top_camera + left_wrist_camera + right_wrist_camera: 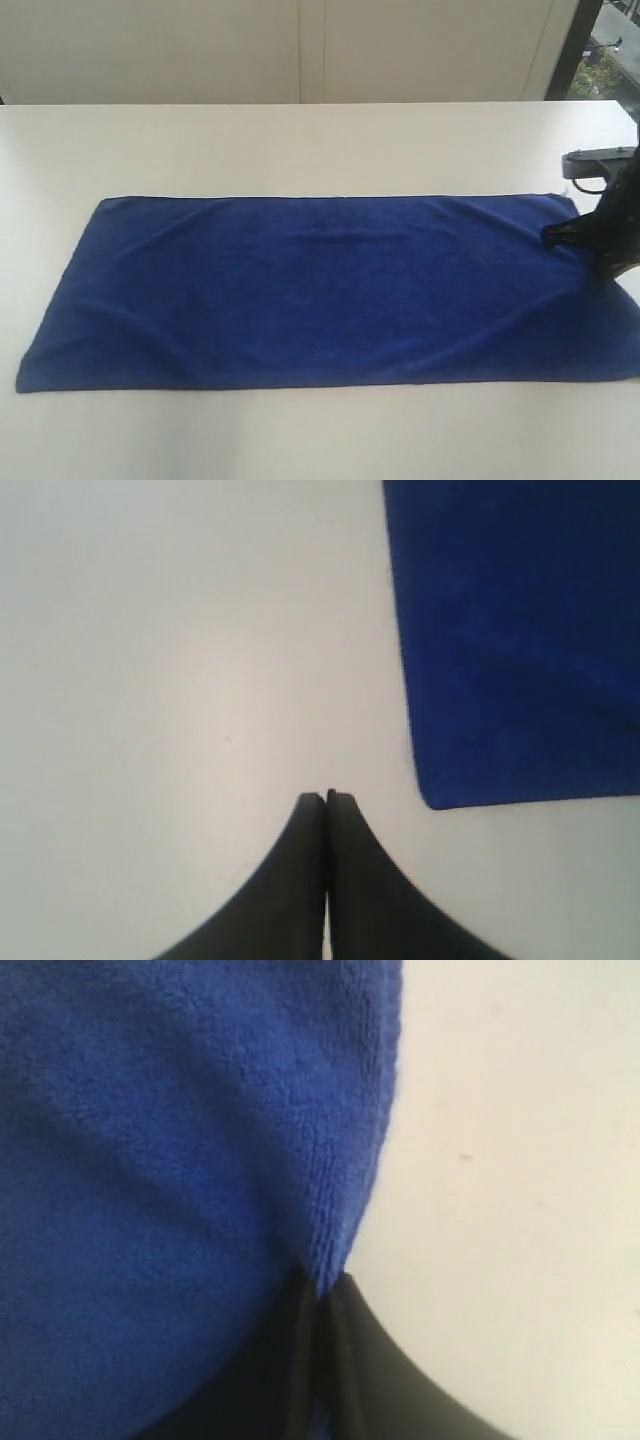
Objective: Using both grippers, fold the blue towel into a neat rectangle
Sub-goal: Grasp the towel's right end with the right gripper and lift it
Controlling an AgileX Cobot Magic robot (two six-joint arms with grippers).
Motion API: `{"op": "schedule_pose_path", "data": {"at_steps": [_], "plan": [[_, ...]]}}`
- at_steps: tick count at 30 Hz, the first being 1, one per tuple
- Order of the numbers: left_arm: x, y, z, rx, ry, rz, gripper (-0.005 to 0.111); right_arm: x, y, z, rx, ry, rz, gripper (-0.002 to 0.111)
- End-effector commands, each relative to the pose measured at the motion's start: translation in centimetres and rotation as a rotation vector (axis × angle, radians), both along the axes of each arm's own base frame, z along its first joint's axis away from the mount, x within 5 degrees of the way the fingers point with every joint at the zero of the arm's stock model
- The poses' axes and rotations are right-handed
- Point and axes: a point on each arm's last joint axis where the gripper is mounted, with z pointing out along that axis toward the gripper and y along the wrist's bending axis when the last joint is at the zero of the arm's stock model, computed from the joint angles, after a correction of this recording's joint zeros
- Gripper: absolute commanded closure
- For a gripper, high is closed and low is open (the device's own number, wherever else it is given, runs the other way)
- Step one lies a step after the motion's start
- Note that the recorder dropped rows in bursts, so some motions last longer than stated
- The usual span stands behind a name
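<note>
exterior view: you have one blue towel (320, 290), spread flat with its long side running across the white table (300, 150). only one arm shows here, entering from the right. the right gripper (552, 236) sits low on the towel's right end, near the middle of that side. its body is cut by the picture's edge, and one grey metal block (600, 160) shows above it. you cannot read the fingers from this angle, as they are a single dark shape. the towel's near right corner runs out of the picture.

left wrist view: you see the left gripper (327, 798) with its two black fingers pressed together, nothing between them. it is over bare table, and one corner of the towel lies close by, apart from the tips. the rest of the towel is out of frame.

right wrist view: the two fingers are closed, pinching the towel's stitched edge, which rises up into the seam between them. blue cloth fills most of the picture, blurred up close. how much cloth sits inside the grip is hidden.
</note>
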Motion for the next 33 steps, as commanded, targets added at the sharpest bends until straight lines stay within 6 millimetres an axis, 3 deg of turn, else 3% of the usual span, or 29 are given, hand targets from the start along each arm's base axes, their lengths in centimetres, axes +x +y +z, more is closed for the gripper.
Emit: {"op": "schedule_pose_path", "data": {"at_steps": [1,7,14,17,23,27,33], "plan": [[-0.2,0.0,0.3,-0.005,-0.007,0.007,0.107,-0.1,-3.4,0.9,-0.107,0.023,-0.057,0.108],[-0.2,0.0,0.3,-0.005,-0.007,0.007,0.107,-0.1,-6.9,1.8,-0.140,-0.007,-0.155,0.108],[-0.2,0.0,0.3,-0.005,-0.007,0.007,0.107,0.2,-7.5,2.4,-0.140,-0.031,-0.168,0.108],[-0.2,0.0,0.3,-0.005,-0.007,0.007,0.107,0.2,-6.9,2.9,-0.119,-0.040,-0.169,0.108],[-0.2,0.0,0.3,-0.005,-0.007,0.007,0.107,0.2,-3.9,6.8,-0.124,-0.125,-0.095,0.108],[-0.2,0.0,0.3,-0.005,-0.007,0.007,0.107,-0.2,-1.1,10.0,-0.122,-0.202,-0.033,0.108],[-0.2,0.0,0.3,-0.005,-0.007,0.007,0.107,-1.2,3.1,13.1,-0.115,-0.272,0.071,0.108]]}}
